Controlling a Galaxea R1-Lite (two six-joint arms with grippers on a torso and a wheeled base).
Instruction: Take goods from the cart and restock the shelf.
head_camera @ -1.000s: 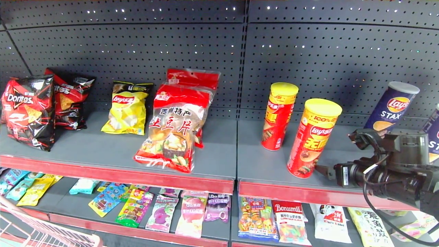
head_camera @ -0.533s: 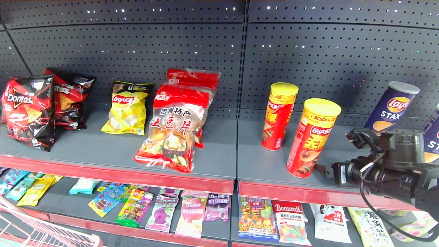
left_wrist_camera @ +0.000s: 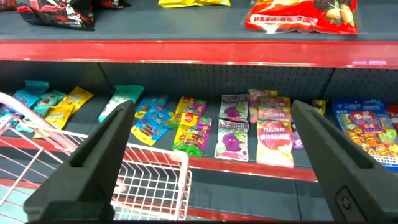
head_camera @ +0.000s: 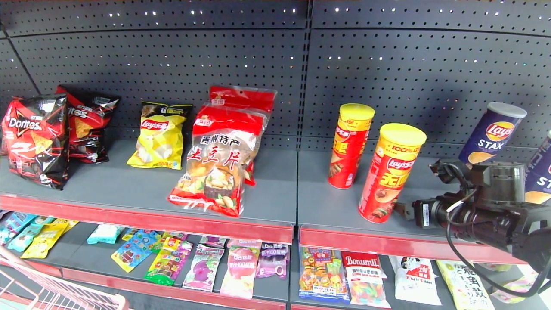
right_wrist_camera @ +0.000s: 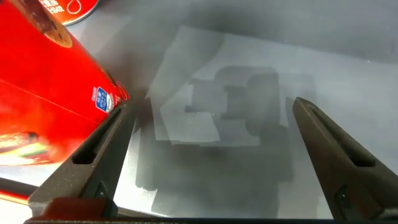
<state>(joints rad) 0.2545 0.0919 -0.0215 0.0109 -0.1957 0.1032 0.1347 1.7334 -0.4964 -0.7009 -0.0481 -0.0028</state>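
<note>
Two red chip cans with yellow lids stand on the upper grey shelf point(head_camera: 327, 206): a rear can point(head_camera: 351, 145) and a front can point(head_camera: 391, 172) that leans slightly. My right gripper point(head_camera: 403, 211) is low at the front can's right side. In the right wrist view the right gripper point(right_wrist_camera: 212, 106) is open over bare shelf, and the front can point(right_wrist_camera: 50, 93) lies against the outside of one finger point(right_wrist_camera: 99, 162). My left gripper point(left_wrist_camera: 211, 168) hangs open with nothing in it, above the pink wire cart point(left_wrist_camera: 155, 180).
Blue chip cans point(head_camera: 490, 133) stand behind my right arm. Chip bags point(head_camera: 159, 135) and a large potato-chip bag point(head_camera: 215, 168) fill the shelf's left half. The lower shelf holds several candy packs point(head_camera: 241, 267). The cart's corner point(head_camera: 43, 292) shows at bottom left.
My right arm has slid a little to the left along the shelf. The front red can has shifted slightly left with it.
</note>
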